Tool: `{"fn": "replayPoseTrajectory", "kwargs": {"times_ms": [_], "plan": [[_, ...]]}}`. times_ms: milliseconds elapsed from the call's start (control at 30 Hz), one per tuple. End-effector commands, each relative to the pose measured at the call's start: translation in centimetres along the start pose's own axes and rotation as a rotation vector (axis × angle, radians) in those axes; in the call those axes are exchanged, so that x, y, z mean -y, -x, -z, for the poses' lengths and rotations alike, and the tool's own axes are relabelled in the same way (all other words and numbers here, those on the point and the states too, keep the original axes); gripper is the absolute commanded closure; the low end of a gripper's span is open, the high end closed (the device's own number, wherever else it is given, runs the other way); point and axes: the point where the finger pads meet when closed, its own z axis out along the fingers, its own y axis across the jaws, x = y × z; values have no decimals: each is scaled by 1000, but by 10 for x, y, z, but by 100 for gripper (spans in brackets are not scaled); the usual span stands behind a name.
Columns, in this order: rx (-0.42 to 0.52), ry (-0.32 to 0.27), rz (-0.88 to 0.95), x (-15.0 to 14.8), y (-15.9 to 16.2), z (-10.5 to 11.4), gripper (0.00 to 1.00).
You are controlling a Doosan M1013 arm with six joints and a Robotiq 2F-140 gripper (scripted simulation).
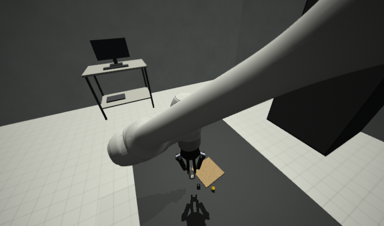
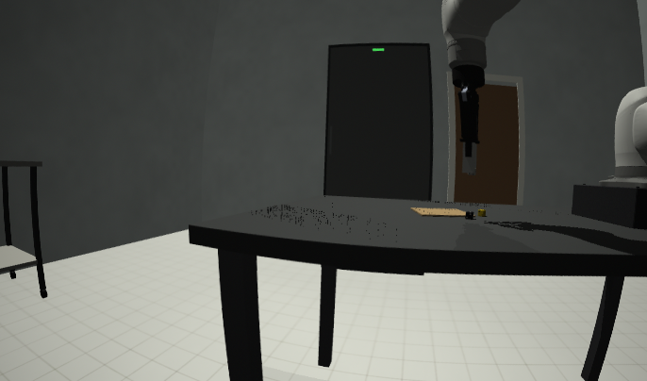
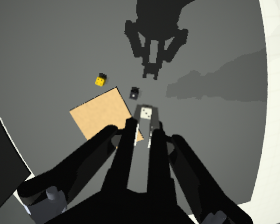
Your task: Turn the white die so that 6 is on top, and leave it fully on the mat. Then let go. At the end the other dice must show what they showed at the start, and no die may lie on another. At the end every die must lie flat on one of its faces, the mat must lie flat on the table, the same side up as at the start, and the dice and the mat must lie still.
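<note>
White die (image 3: 145, 113) rides pinched in the gripper (image 3: 143, 124), high over the mat's (image 3: 100, 116) edge, likely lifted so it can be turned. Black die (image 3: 134, 92) and yellow die (image 3: 100, 80) lie just off the mat. Wrist view shows pips; exterior view shows height.

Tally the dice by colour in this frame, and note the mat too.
White die: 1, held in the gripper, off the table
Black die: 1, on the table beside the mat
Yellow die: 1, on the table beside the mat
Mat: 1, no die on it
Total: 3 dice, 1 mat
</note>
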Motion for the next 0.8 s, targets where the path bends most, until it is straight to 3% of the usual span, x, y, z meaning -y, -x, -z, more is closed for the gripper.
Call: {"fn": "replayPoseTrajectory", "kwargs": {"times_ms": [0, 133, 233, 300, 667, 767], "plan": [[-10, 15, 149, 11, 16, -1, 93], [-9, 16, 305, 25, 32, -2, 93], [-9, 16, 318, 26, 34, -2, 93], [-7, 16, 451, 38, 48, -2, 93], [-5, 18, 808, 73, 84, -5, 93], [-4, 18, 811, 74, 84, -5, 93]]}}
